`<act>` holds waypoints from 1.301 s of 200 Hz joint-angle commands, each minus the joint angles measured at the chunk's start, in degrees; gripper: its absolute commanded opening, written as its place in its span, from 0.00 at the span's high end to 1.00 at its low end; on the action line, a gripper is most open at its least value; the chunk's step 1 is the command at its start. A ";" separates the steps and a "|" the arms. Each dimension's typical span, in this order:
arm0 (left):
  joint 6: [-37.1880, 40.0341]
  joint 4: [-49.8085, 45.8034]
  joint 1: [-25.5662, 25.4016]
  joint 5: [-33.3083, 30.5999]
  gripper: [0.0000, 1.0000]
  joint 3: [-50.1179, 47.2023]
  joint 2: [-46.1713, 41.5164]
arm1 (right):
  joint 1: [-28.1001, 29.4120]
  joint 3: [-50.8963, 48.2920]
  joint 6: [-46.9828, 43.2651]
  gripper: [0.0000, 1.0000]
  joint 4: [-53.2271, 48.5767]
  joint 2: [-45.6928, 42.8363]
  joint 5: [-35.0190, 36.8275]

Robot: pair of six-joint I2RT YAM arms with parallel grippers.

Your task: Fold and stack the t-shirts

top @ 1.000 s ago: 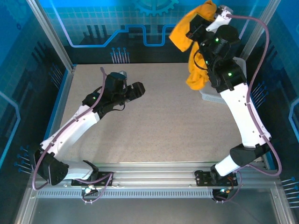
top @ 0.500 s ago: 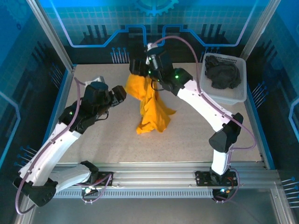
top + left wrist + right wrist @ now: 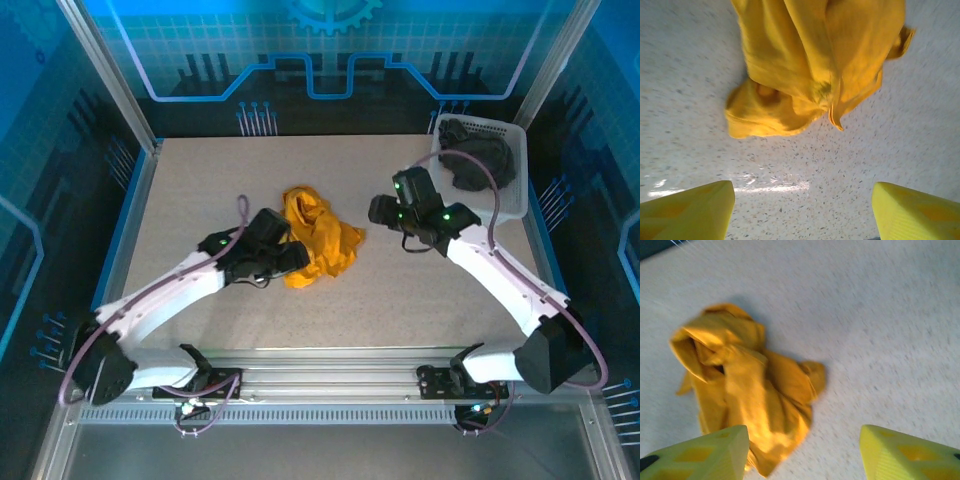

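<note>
Crumpled mustard-orange cloth t-shirt (image 3: 318,238) was dropped on the table (image 3: 200,190) by right gripper (image 3: 381,210), jaws now apart, empty. Left gripper (image 3: 296,257) is positioned beside it, jaws apart. Spreading reqd next.

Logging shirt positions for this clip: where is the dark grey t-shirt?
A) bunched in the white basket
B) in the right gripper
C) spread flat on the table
A: the dark grey t-shirt lies crumpled inside the white basket at the table's far right corner.
</note>
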 commanded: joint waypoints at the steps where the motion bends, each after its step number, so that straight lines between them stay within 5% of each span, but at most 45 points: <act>1: 1.45 2.02 -3.22 0.35 0.26 5.90 8.60 | -0.12 -4.34 1.06 0.39 -1.39 -1.02 -0.66; 44: 3.88 -4.45 -7.86 -1.26 0.31 21.88 28.42 | -0.73 -8.57 2.38 0.39 -1.95 -2.13 -1.36; 75: -1.39 -7.52 -9.38 -0.42 0.47 26.47 36.36 | -1.98 -9.87 2.48 0.39 -2.63 -3.87 -1.49; 117: -7.25 -10.61 -9.40 -4.74 0.40 25.60 38.03 | -4.55 -12.04 2.52 0.39 -3.16 -7.43 -2.64; 154: -10.95 -2.19 -8.43 -4.10 0.40 21.55 37.98 | -5.57 -13.07 2.20 0.39 -3.70 -9.42 -3.76; 177: -13.31 0.72 -7.28 -4.10 0.56 21.28 39.39 | -5.89 -13.36 1.92 0.39 -4.41 -10.49 -3.90; 205: -13.25 2.28 -5.78 -6.31 0.99 22.69 37.30 | -6.32 -13.44 1.26 0.39 -4.94 -11.83 -3.85; 260: -12.34 -3.87 -4.94 -11.26 1.00 30.79 25.18 | -6.50 -11.74 0.91 0.39 -3.50 -10.57 -3.96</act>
